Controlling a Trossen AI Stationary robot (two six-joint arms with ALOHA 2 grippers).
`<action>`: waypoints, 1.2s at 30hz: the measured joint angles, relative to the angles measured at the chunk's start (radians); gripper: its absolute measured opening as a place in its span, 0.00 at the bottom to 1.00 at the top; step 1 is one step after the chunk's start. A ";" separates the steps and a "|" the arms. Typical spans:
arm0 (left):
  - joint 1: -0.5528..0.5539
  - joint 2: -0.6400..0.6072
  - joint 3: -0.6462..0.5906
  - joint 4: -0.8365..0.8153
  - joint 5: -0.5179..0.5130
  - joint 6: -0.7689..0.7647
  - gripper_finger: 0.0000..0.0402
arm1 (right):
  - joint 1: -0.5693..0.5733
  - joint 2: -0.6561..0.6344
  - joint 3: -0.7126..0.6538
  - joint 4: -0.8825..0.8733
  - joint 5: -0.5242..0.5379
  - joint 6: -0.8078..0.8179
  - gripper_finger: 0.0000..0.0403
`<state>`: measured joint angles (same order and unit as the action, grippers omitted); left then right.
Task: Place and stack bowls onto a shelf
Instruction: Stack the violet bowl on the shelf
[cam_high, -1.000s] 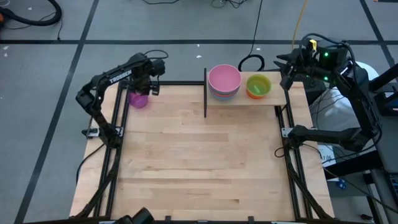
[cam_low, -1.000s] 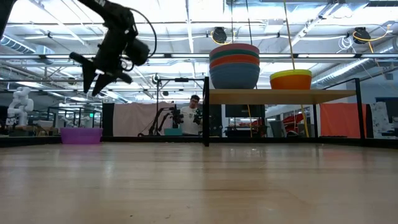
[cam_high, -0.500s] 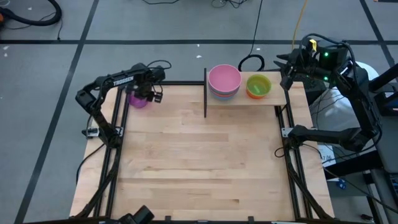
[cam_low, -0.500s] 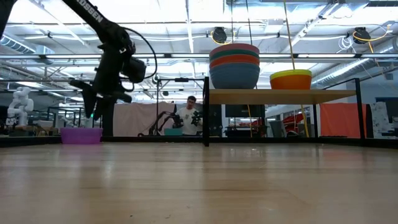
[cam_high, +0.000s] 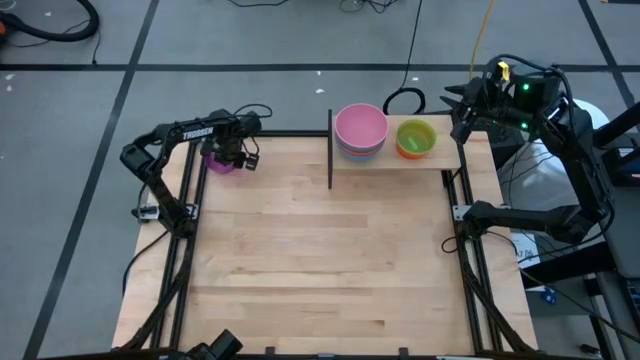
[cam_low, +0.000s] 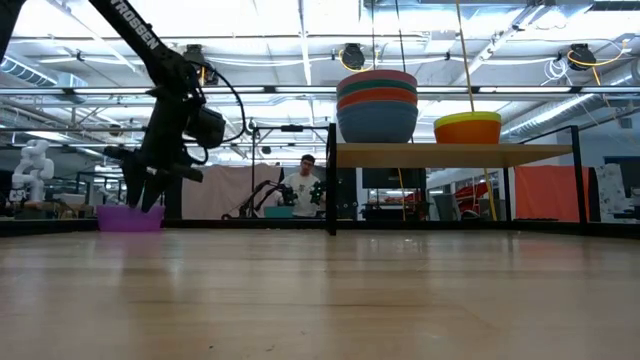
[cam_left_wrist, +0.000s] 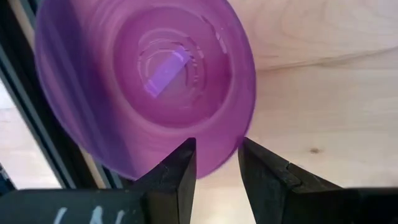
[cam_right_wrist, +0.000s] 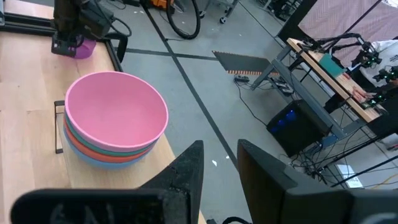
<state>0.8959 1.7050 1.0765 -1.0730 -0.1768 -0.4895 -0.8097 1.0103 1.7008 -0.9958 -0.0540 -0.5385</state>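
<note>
Most of my job looks done: the big bowls (cam_high: 360, 130) sit stacked on the shelf (cam_high: 455, 158), pink on top, and a small stack (cam_high: 415, 137) with green on top sits beside them. The purple bowl (cam_high: 221, 160) is the one left, near the table's far left corner. My left gripper (cam_left_wrist: 216, 163) is right over its rim, fingers apart, holding nothing yet. My right gripper (cam_right_wrist: 217, 165) waits past the shelf's right end, fingers apart too.
</note>
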 joint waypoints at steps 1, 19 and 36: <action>0.002 0.000 -0.010 0.013 0.000 0.009 0.31 | 0.000 0.000 0.000 0.000 0.000 0.000 0.23; -0.066 -0.002 -0.115 0.100 0.096 0.096 0.02 | 0.000 0.001 0.000 0.020 0.000 0.028 0.23; -0.656 0.002 -0.045 0.091 0.293 0.062 0.01 | 0.000 0.005 -0.063 -0.077 -0.288 0.107 0.23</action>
<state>0.2404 1.7069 1.0317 -0.9819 0.1160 -0.4272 -0.8097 1.0149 1.6376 -1.0733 -0.3423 -0.4310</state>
